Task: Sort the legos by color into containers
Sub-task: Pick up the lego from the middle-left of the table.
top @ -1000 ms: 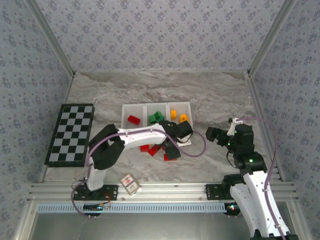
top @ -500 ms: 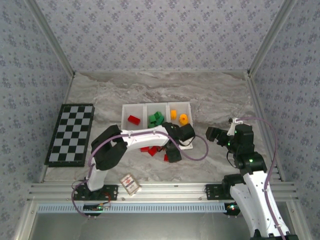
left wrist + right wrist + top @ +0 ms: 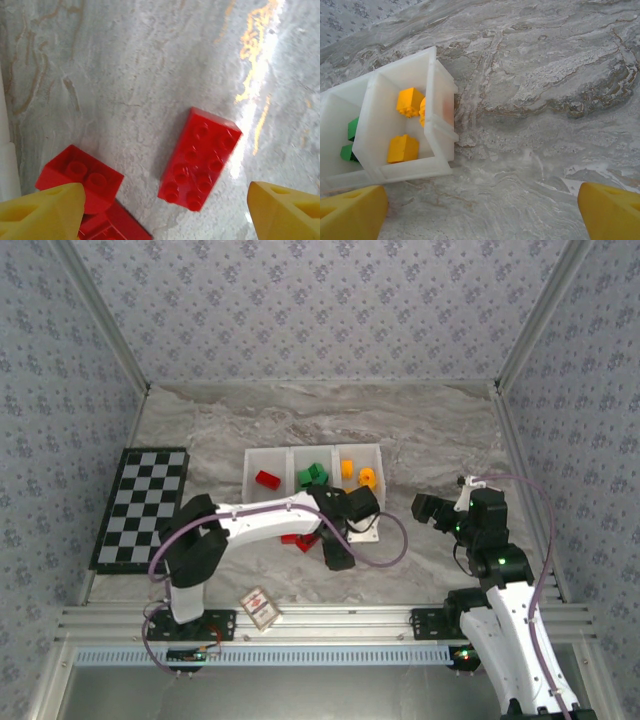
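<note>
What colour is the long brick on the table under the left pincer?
The long brick is red; the left wrist view shows it best.

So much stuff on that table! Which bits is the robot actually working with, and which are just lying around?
Part of the job: white three-bin tray; red brick, green bricks and orange-yellow pieces already in its bins; loose red bricks on the table; open left gripper above them.

Just lying about: checkerboard; small red-patterned card.
</note>
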You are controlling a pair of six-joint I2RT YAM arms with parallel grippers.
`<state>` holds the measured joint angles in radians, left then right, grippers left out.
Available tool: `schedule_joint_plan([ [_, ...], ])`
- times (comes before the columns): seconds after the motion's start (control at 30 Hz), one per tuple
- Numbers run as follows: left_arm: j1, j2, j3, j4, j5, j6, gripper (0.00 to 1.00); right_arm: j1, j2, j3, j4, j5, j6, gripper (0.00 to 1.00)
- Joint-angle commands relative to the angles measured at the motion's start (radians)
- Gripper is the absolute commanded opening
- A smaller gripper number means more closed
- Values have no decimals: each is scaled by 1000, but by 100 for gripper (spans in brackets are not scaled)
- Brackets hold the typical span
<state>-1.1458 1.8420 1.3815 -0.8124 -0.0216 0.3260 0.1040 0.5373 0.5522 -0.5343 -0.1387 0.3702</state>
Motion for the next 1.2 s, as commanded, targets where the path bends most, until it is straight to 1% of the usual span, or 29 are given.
schedule_joint_plan([
  [0.0,-2,-42,-56,1,52,105,88,-7,-1,-8,-2,9,9,100],
  [0.07,-4,-63,-102,43,53,158,95,-7,-2,-8,-1,10,9,100],
  [0.13,-10,-73,-133,72,34,202,98,-7,-2,-8,-1,10,9,100],
  [0.27,-11,-49,-142,87,11,254,99,-7,-2,-6,-3,11,8,100],
  [0.37,-11,-27,-138,86,22,294,99,-7,-3,-5,-6,11,6,100],
  [0.67,-11,9,-117,99,43,345,100,-9,-6,-5,-7,12,7,100],
  [0.83,-11,36,-97,108,74,364,96,-10,-6,-5,-6,12,6,100],
  [1.0,-11,69,-74,97,101,370,89,-12,-7,-5,-6,10,7,100],
  [1.17,-12,65,-87,124,118,371,83,-16,-6,-6,-3,8,7,100],
])
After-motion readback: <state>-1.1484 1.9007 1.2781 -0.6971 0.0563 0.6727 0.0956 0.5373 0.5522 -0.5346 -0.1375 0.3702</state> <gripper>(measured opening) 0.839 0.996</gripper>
